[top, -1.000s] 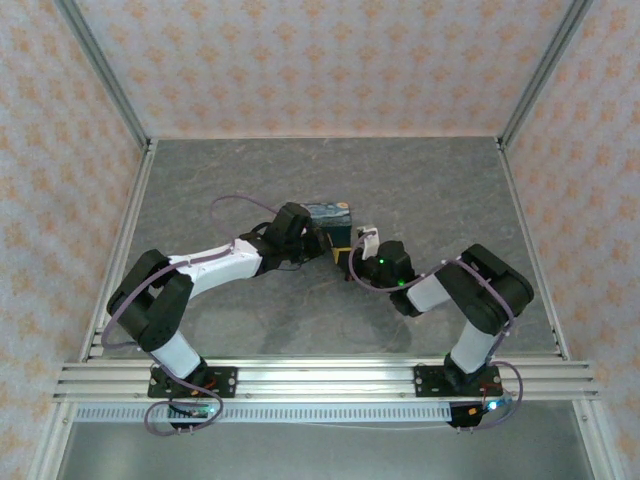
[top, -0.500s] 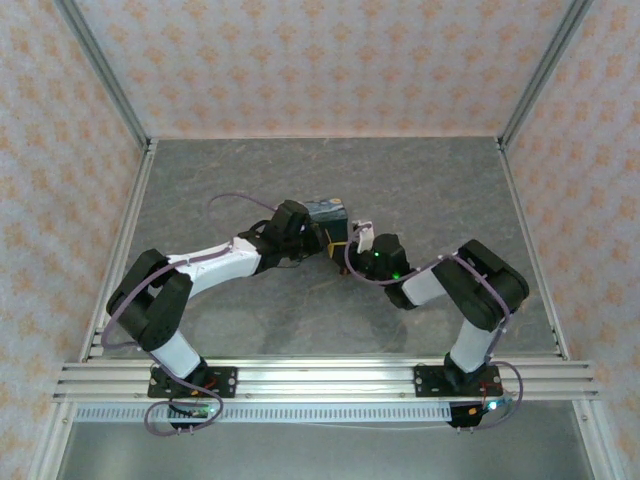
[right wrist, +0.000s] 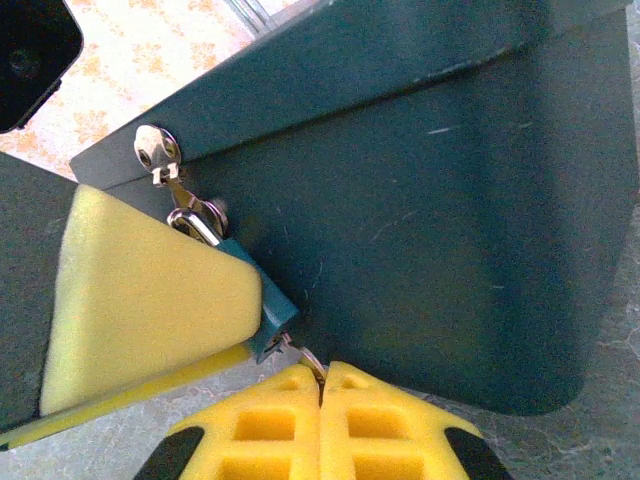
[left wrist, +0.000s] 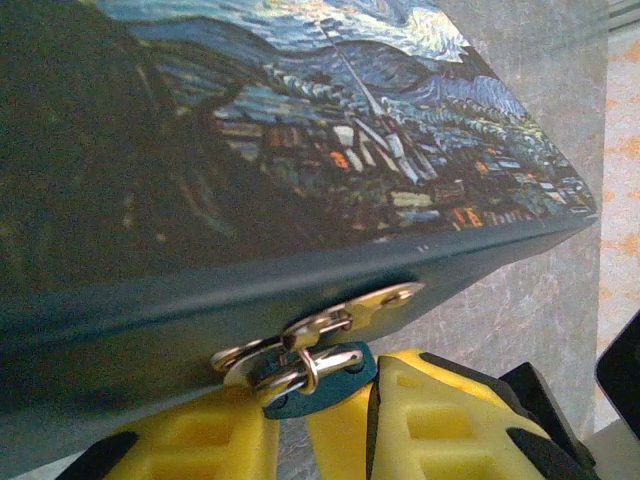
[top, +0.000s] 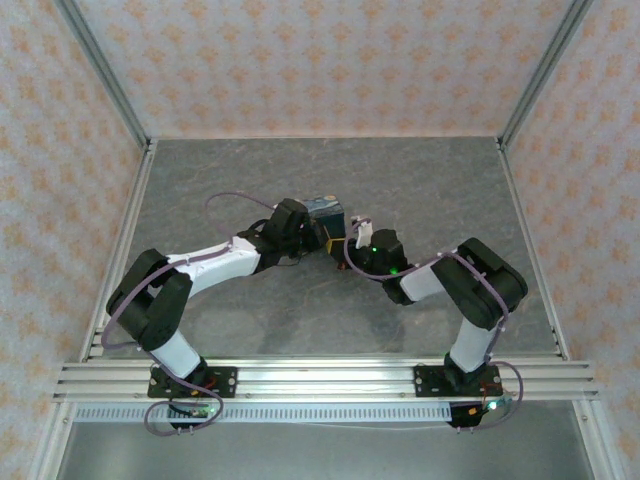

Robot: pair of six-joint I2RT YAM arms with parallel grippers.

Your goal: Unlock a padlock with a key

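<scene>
The small teal padlock [left wrist: 345, 378] hangs by its silvery loop [left wrist: 325, 362] from the hasp of the painted tin [left wrist: 300, 130]. My left gripper [left wrist: 318, 405] holds the padlock, a yellow finger on each side of its body. In the right wrist view one left finger [right wrist: 140, 290] presses against the padlock [right wrist: 265, 305]. The key [right wrist: 306, 356] sticks out of the padlock's lower end. My right gripper [right wrist: 322, 374] is shut on the key, jaws together. From above, both grippers [top: 328, 240] [top: 352, 246] meet at the tin's [top: 325, 209] near side.
The tin is tipped back mid-table, its near side lifted off the grey stone-patterned surface [top: 420, 180]. Aluminium frame posts [top: 525, 90] and patterned walls bound the table at the back and sides. A rail [top: 320, 378] carries both arm bases at the near edge.
The right arm has crept left and away from the base, toward the tin. The tin and the left gripper have shifted slightly with it. Both grips are unchanged.
</scene>
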